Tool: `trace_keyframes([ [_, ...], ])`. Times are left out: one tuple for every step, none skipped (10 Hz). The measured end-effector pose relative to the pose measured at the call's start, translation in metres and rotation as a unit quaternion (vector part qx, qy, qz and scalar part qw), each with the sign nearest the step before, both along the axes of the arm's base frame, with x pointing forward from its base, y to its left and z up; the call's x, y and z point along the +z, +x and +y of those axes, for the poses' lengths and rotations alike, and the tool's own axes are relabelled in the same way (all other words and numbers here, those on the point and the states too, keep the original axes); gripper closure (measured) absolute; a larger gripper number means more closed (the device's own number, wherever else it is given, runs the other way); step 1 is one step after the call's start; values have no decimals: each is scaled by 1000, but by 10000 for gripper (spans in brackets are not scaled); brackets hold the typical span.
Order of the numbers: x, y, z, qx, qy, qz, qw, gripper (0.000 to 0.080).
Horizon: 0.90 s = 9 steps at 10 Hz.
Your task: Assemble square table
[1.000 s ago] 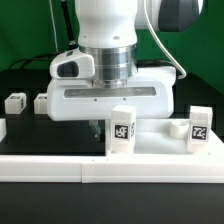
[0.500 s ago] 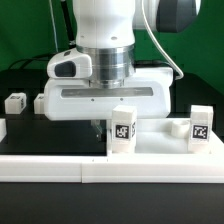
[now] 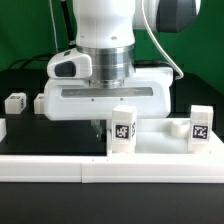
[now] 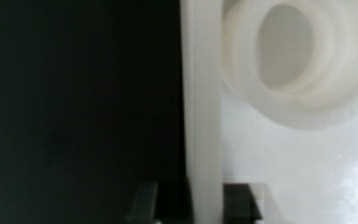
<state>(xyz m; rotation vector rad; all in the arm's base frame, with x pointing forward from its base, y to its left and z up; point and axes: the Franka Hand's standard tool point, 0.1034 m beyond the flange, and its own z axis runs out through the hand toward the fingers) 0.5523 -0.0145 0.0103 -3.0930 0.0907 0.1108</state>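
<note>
The pincer [image 4: 197, 200], clamped tight on the square slab [image 4: 309, 160] by its raised rim [image 4: 201, 90], has apparently completed the grasp; next likely comes repositioning it on the bench.

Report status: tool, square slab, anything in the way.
Tool shut on raised rim of white plastic square slab. Round corner socket beside grip. Small white tagged leg off slab, exterior view's left. Nothing seen in the way.

White rimmed slab [image 3: 155, 140] lies flat, small tagged leg [image 3: 15, 101] lying apart.
</note>
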Motion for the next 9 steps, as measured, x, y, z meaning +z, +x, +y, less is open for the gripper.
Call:
trace_keyframes([
  [0, 0, 0, 4, 0, 0, 1000, 741],
  [0, 0, -1, 17, 1, -1, 1000, 741],
  [0, 0, -7, 53, 4, -3, 999, 741],
  [0, 0, -13, 88, 4, -4, 996, 741],
  [1, 2, -14, 140, -5, -6, 990, 741],
  [1, 3, -19, 173, -14, -11, 985, 741],
  [1, 3, -22, 195, -15, -10, 981, 741],
  [1, 2, -24, 230, -16, -8, 973, 741],
  [1, 2, -26, 262, -17, -7, 965, 741],
])
